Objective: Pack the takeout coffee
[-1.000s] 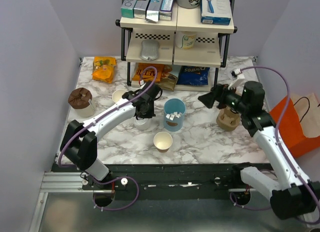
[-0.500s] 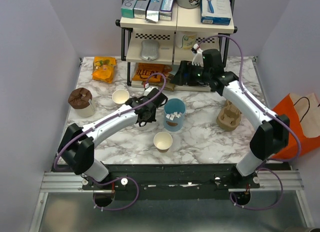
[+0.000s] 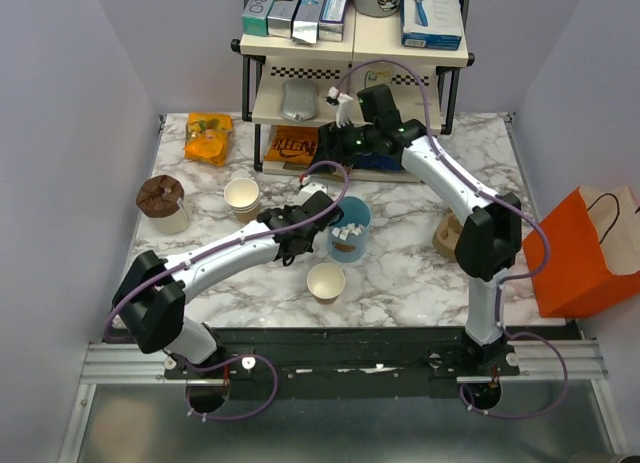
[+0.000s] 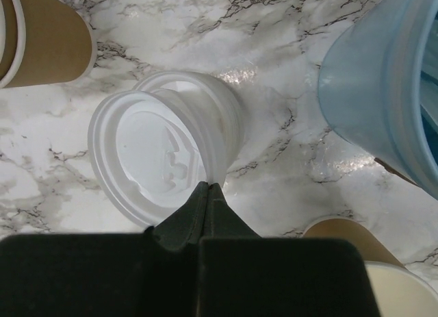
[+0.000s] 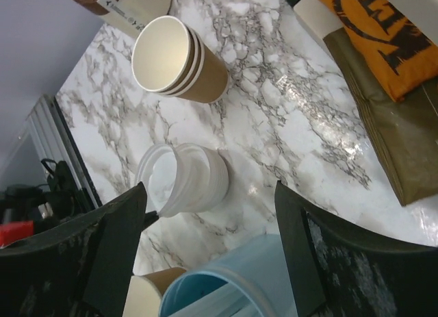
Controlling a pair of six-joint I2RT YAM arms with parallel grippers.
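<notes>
The takeout coffee's tan paper cup (image 3: 325, 281) stands open-topped near the table's front, also at the lower right of the left wrist view (image 4: 373, 259). A stack of white plastic lids (image 4: 164, 149) sits left of the light-blue cup (image 3: 348, 228). My left gripper (image 4: 207, 187) is shut on the rim of the top white lid. My right gripper (image 5: 209, 194) hangs open above the same lid stack (image 5: 185, 179), nothing between its fingers; in the top view it sits before the shelf (image 3: 340, 143).
A stack of tan cups (image 3: 242, 195) stands back left, beside a brown-topped container (image 3: 160, 199). A shelf rack (image 3: 300, 103) with snack bags lines the back. A cardboard cup carrier (image 3: 455, 235) and an orange paper bag (image 3: 580, 255) are to the right.
My right arm has swung from the table's right side across to the back centre, over the lids. My left gripper has stayed in about the same place, still shut.
</notes>
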